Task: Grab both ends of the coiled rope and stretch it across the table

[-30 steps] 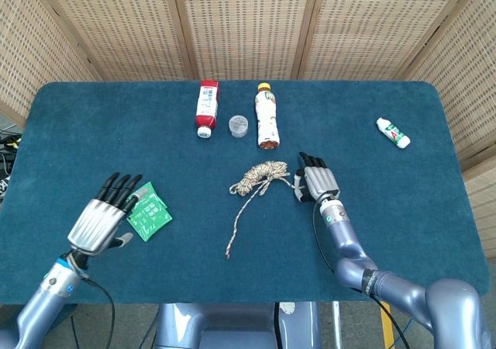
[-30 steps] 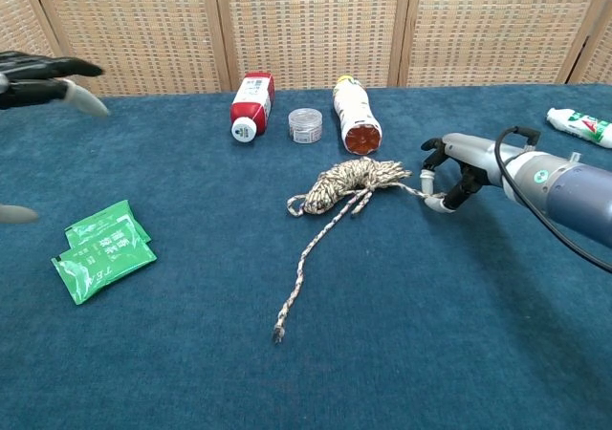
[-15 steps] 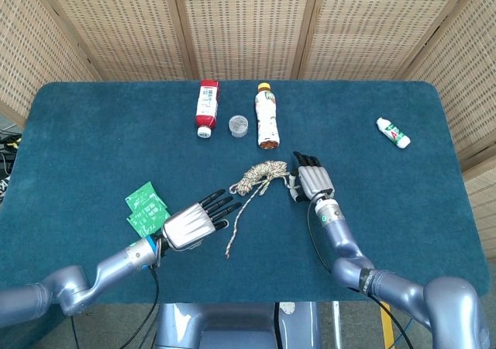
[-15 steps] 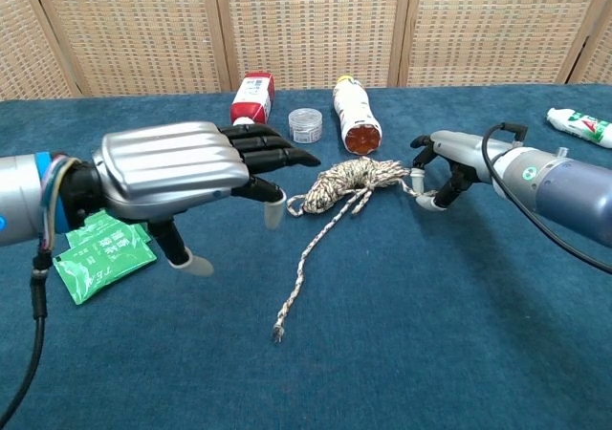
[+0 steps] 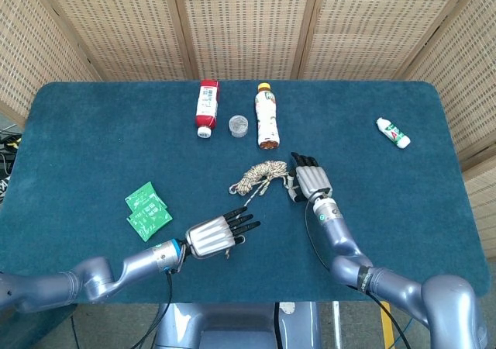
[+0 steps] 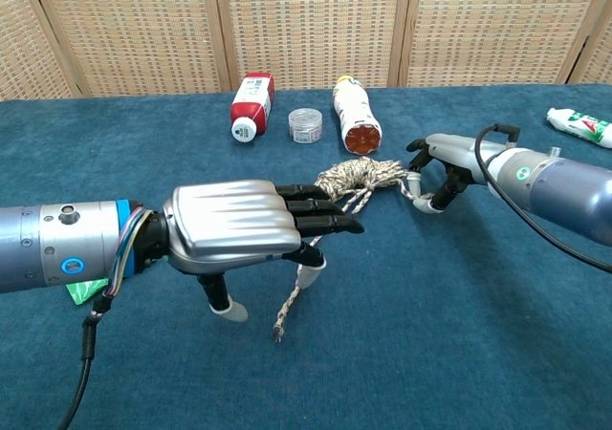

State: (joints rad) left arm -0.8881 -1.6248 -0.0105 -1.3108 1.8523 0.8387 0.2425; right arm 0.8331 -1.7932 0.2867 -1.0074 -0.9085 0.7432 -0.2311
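Observation:
The coiled rope [image 5: 260,175] lies mid-table, and its loose tail [image 6: 289,308] runs toward the near edge. My left hand [image 5: 215,236] hovers over that tail with its fingers stretched flat and apart, holding nothing; in the chest view the left hand [image 6: 239,231] hides part of the tail. My right hand [image 5: 309,181] sits at the coil's right side with curled fingers. In the chest view the right hand [image 6: 442,167] pinches the short right rope end [image 6: 409,185] between thumb and a finger.
Behind the coil lie a red-labelled bottle [image 5: 206,107], a small clear jar [image 5: 239,126] and a yellow-capped bottle [image 5: 266,116]. Green packets [image 5: 147,212] lie at the left, a white tube [image 5: 393,132] at the far right. A wicker screen stands behind the table.
My left arm has swung from the left edge, past the green packets, to above the rope's tail. My right hand has shifted slightly left toward the coil, still curled at the rope end.

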